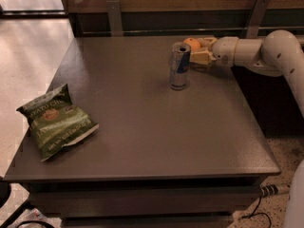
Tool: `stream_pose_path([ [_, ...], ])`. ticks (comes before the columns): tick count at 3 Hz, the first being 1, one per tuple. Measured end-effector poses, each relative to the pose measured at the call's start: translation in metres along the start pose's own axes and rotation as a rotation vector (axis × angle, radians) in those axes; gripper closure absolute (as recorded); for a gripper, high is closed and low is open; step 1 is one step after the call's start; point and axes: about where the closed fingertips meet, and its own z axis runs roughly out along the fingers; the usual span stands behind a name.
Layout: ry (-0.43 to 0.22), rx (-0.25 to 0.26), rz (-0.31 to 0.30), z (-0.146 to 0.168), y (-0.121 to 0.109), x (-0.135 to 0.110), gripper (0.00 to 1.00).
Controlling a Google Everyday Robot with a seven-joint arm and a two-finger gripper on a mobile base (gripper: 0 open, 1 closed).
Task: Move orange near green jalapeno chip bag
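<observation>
Beside the can (179,66) — end effector (200,50) at orange (192,44).

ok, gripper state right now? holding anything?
Gripper: at the back right of the table, by the small round bright orange fruit behind the tall silver-blue drink can; open or shut cannot be told, nor whether it holds the fruit.

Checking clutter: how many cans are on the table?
1. The can stands upright at the back of the table, beside the gripper, which is at the orange. None looks hidden.
</observation>
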Motion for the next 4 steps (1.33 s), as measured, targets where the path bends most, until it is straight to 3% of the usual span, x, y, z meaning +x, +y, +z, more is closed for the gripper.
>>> stream_pose_path([
  [2,0.058,0.096,-0.077,-0.042,-0.002,-0.054,1.0],
  [4,0.033,0.217,-0.159,-0.101,0.027,-0.098,1.0],
])
